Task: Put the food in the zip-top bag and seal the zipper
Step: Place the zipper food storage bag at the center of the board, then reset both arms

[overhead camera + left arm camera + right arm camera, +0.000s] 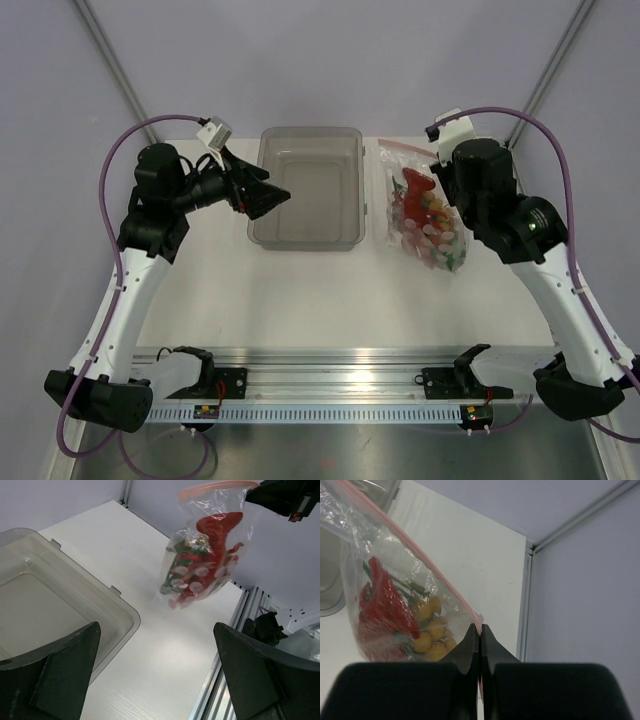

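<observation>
Between the pressed-together fingers of the right claw (479,630) sits one end of the zipper (215,486), so that claw is clamped on the pink-red strip and the zip-top bag (200,565) hangs beneath it, apparently off the surface (100,535). The food lies inside the bag, slumped below the claw: the red lobster (217,530) uppermost, the yellow-tan balls (432,630) closest to the fingers, and some green low on the side away from it. The left claw (270,196) stands wide and holds nothing. The clear tray (120,605) is just beside and under it, and the bag is well apart, out ahead of its fingers.

The film looks thin, crinkly and soft, likely slippery, with no shape of its own. It sags wherever the toys pull it. The toys seem light hollow plastic, so the load is small, yet it swings from a single end. The strip is the stiffest part and the sensible place to hold, since bare film would probably slide or stretch. For sealing, a pinch on the strip's free end, far from the right claw, looks the better choice. The strip appears flat and closed where visible, though I cannot confirm it is fully pressed.

No brand, label or readable writing shows on the bag, food or tray
</observation>
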Available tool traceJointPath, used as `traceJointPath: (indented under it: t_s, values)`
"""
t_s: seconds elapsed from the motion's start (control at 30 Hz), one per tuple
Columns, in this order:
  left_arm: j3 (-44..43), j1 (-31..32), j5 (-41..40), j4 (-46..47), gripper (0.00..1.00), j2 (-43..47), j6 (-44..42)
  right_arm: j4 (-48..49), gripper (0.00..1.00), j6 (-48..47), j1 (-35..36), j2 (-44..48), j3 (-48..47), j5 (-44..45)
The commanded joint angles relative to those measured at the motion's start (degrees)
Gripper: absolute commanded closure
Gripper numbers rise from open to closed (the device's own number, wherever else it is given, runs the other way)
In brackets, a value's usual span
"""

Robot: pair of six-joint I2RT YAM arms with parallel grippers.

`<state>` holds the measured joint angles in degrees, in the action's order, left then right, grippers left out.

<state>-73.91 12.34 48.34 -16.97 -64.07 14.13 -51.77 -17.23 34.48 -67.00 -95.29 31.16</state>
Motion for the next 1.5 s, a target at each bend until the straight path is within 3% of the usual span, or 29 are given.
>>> traceJointPath:
  t_s: [0.0, 0.17, 0.4, 0.43, 0.47, 0.5, 0.53, 0.57, 0.77, 1.07, 1.2, 1.47]
  values:
    - [-1.94, 0.14, -5.88, -0.96, 0.01, 0.79, 2.57, 6.85, 1.0, -3.33, -5.11, -2.34, -0.16, 3.56]
    - [-2.38, 0.14, -5.71, -1.83, 0.01, 1.23, 4.15, 10.37, 1.0, -3.24, -6.88, -3.22, 1.07, 0.92]
    - [-2.2, 0.14, -5.97, -3.94, 0.01, 1.5, 4.85, 6.86, 1.0, 0.88, -6.79, -3.4, 4.83, -6.62]
    - [-2.03, 0.14, -6.23, -4.29, 0.01, 1.58, 4.94, 5.81, 0.94, 3.24, -6.79, -3.05, 7.37, -11.33]
    - [-1.68, 0.14, -6.32, -4.47, 0.01, 1.58, 5.2, 5.19, 0.77, 4.65, -6.79, -2.35, 8.61, -13.73]
    - [-1.42, 0.14, -6.59, -4.65, 0.01, 1.67, 5.47, 4.49, 0.55, 5.97, -6.79, -2.0, 9.93, -16.19]
    - [-1.41, 0.14, -6.94, -5.08, 0.01, 1.76, 5.73, 3.35, 0.1, 8.59, -6.88, -1.56, 12.55, -20.83]
    - [-1.33, 0.14, -7.55, -5.26, 0.01, 1.76, 5.99, 2.73, 0.01, 9.93, -6.88, -1.12, 13.45, -22.79]
    - [-1.68, 0.14, -10.54, -4.65, 0.01, 3.07, 8.1, 1.05, 0.01, 14.07, -6.88, 4.5, 12.32, -23.34]
    - [-0.71, 0.14, -18.89, -6.14, 0.01, 7.73, 8.72, -7.73, 0.01, 25.66, -6.79, 1.8, 6.25, -6.47]
    - [0.87, 0.14, -18.89, -7.72, 0.01, 9.23, 8.98, -8.18, 0.01, 34.09, -6.79, 2.05, 11.24, -1.11]
    - [3.6, 0.14, -20.04, -9.92, 0.01, 10.2, 6.88, -5.98, 0.01, 38.68, -6.88, 6.53, 18.64, 0.66]
